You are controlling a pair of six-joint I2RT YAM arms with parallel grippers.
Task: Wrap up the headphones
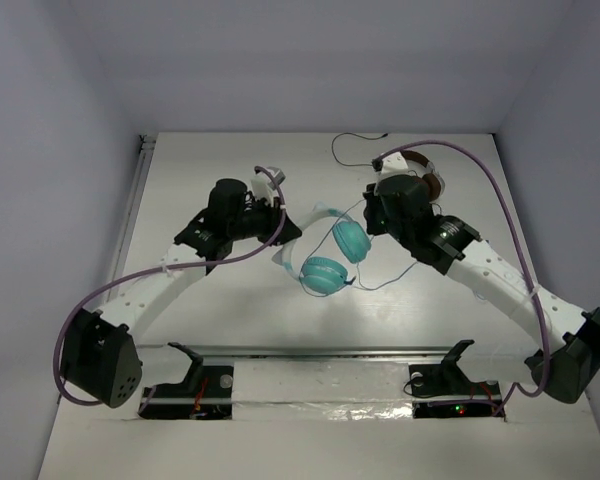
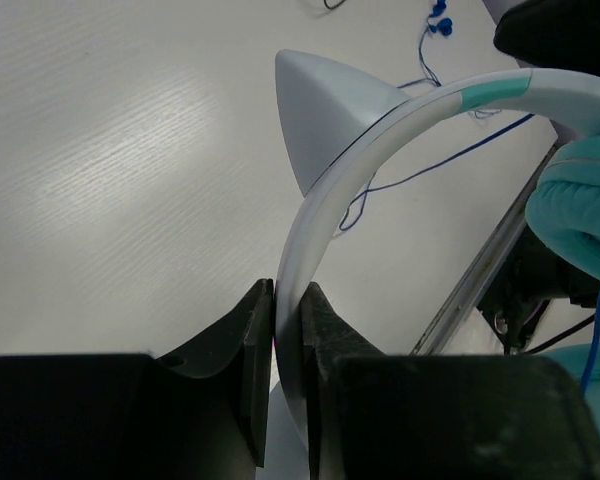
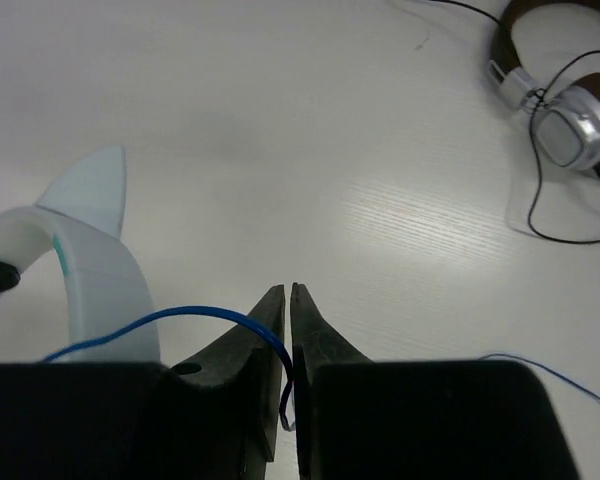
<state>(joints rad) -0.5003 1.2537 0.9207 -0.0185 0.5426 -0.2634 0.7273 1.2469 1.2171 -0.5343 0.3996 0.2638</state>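
The teal headphones [image 1: 335,258] hang above the table's middle, ear cups low. Their white headband [image 2: 380,130], with a pointed ear [image 2: 320,105], runs into my left gripper [image 2: 287,300], which is shut on it. My left gripper [image 1: 280,215] holds the band from the left. The thin blue cable [image 3: 180,320] arcs from the headband [image 3: 100,270] into my right gripper [image 3: 288,300], which is shut on it. My right gripper [image 1: 373,215] sits just right of the cups. More cable [image 1: 385,283] trails on the table.
Brown-and-silver headphones [image 1: 420,175] with a dark cable [image 1: 355,145] lie at the back right, also in the right wrist view [image 3: 560,100]. A metal rail [image 1: 320,352] runs along the table's near edge.
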